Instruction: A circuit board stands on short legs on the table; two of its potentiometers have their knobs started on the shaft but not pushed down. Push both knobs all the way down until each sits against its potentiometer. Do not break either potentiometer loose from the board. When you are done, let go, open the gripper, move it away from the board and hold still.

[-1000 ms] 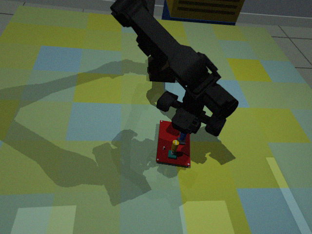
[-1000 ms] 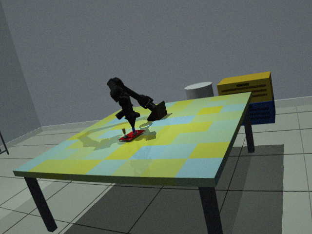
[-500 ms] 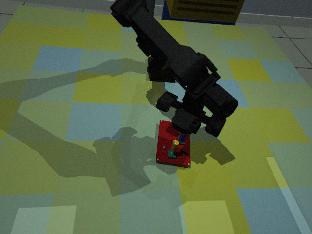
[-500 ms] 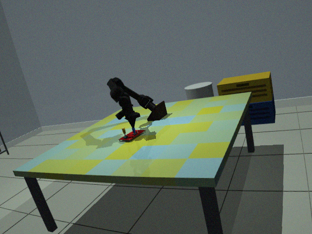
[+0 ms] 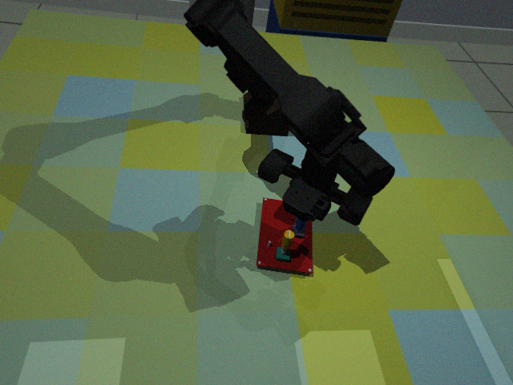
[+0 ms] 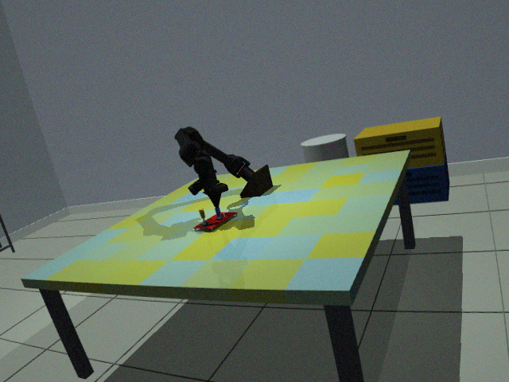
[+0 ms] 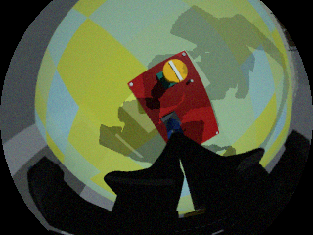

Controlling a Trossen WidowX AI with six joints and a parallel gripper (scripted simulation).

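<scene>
The red circuit board (image 5: 271,224) (image 6: 212,224) (image 7: 202,105) stands on the table. The yellow knob (image 5: 287,239) (image 6: 201,213) (image 7: 175,70) has a white line on top and stands high on its shaft, with a gap above the teal potentiometer (image 5: 283,254) (image 7: 161,78). The blue knob (image 5: 300,224) (image 6: 217,211) (image 7: 173,128) is over the grey potentiometer (image 5: 298,233) (image 7: 169,117); any gap there is too small to tell. My gripper (image 6: 217,207) (image 7: 175,136) is shut and empty, its tips at the top of the blue knob. Its body hides the tips in the top view.
A small light post (image 5: 269,243) (image 7: 191,81) stands on the board beside the yellow knob. The arm's base (image 5: 264,119) (image 6: 258,182) is behind the board. A yellow and blue cabinet (image 5: 335,16) (image 6: 402,152) and a grey cylinder (image 6: 325,149) are beyond the table.
</scene>
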